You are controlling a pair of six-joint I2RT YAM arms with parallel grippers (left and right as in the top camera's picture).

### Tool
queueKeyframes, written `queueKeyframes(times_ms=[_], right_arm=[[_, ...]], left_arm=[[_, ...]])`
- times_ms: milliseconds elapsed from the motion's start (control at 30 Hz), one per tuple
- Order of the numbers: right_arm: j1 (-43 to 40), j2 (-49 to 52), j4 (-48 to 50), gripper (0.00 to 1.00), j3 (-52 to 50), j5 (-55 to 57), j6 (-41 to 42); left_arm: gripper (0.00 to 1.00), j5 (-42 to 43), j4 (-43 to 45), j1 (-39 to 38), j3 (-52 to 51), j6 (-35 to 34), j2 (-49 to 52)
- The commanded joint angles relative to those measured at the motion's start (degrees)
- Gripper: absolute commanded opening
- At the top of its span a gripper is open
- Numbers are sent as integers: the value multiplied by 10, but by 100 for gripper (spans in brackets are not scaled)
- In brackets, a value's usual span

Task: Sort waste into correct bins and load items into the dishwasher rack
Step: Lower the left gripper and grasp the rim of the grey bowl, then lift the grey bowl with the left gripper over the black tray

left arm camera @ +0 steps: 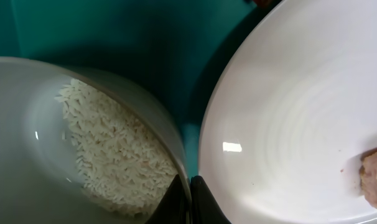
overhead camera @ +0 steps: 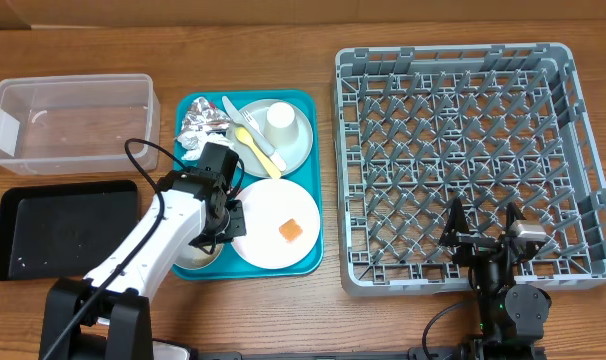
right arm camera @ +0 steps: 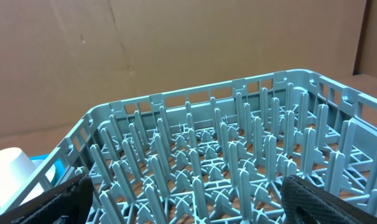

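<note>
My left gripper (overhead camera: 221, 222) is shut on the rim of the small white bowl (left arm camera: 27, 186), one finger inside and one outside (left arm camera: 190, 193). The bowl holds loose white rice (left arm camera: 114, 149) and sits at the teal tray's front left, mostly hidden under the arm in the overhead view. Beside it, the white plate (overhead camera: 268, 240) carries the orange food cube (overhead camera: 290, 230). The grey-green plate (overhead camera: 295, 145) holds the white cup (overhead camera: 280, 118) and yellow spoon (overhead camera: 253, 142). The foil ball (overhead camera: 201, 122) lies at the tray's back left. My right gripper (overhead camera: 483, 238) is open and empty over the dishwasher rack's (overhead camera: 463, 160) front edge.
The clear tub (overhead camera: 68, 115) stands at the back left, with the black tray (overhead camera: 63, 228) in front of it. The teal serving tray (overhead camera: 313, 200) lies between them and the rack. The rack's pegs (right arm camera: 238, 137) fill the right wrist view. The red packet just shows at the top edge of the left wrist view.
</note>
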Motion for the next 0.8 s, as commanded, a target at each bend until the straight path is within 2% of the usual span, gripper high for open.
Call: queueKeyframes(times_ms=[0,200,533,767], right_arm=[[-2,-6,4,100,-6,5,-4],[-2,-6,4,100,-6,5,-4],[-2,-6,4,100,-6,5,-4],[-2,-6,4,100,-6,5,-4]], left_arm=[[4,-8,-10,0,19,-2,5],[4,-6,-52,0,58,-2,4],[4,-6,-167,0,188,-2,-11],[4,-6,-211,9,243,-2,-63]])
